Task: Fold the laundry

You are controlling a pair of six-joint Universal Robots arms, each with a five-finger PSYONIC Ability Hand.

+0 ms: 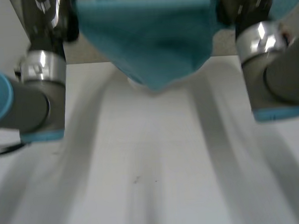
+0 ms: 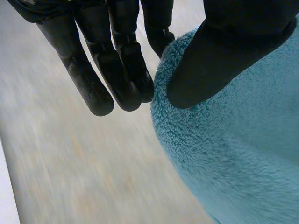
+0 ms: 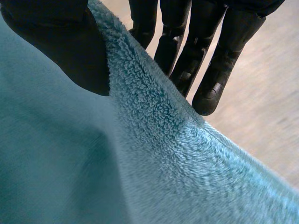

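A teal fleece cloth (image 1: pixel 156 37) hangs in the air between my two arms, its lowest point sagging to just above the white table (image 1: pixel 152 166). My left hand (image 2: pixel 117 60) pinches one upper edge of the cloth (image 2: pixel 233 154), the thumb pressing the fleece against the straight fingers. Along the opposite upper edge of the cloth (image 3: pixel 154 158), my right hand (image 3: pixel 187 56) holds it the same way, thumb on one side and fingers on the other.
My left arm (image 1: pixel 34 97) and right arm (image 1: pixel 272 72) stand raised at either side of the table. A grey strip of wall lies beyond the table's far edge (image 1: pixel 87 57).
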